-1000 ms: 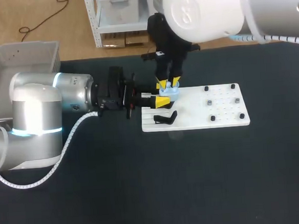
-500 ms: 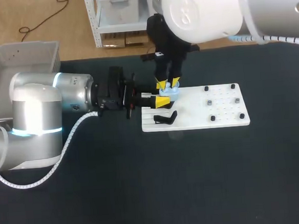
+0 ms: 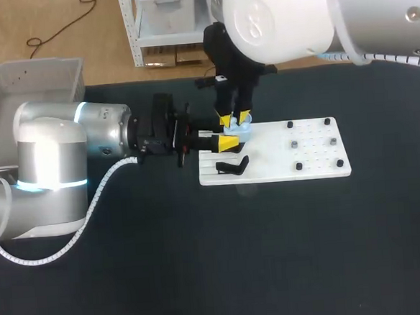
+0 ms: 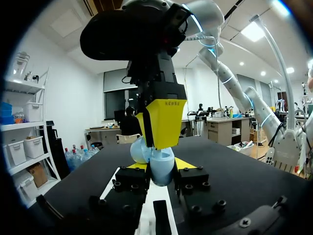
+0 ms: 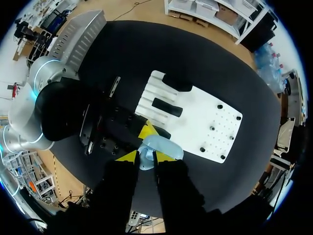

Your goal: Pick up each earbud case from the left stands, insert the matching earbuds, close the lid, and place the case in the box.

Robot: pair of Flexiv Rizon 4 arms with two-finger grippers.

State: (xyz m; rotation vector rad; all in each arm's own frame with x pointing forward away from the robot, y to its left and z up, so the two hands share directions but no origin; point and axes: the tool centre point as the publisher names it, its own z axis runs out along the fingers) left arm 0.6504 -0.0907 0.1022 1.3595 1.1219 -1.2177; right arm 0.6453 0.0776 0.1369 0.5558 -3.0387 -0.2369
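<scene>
Careful: your left gripper (image 3: 222,142) clamps the earbud case (image 3: 238,132) at the board's (image 3: 311,159) ten o'clock. The right gripper's hold is unclear. Its push could twist the case free.

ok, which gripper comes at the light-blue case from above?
The right gripper: it hangs vertically over the light-blue earbud case, while the left gripper reaches in level from the side, at the white board's corner.
</scene>
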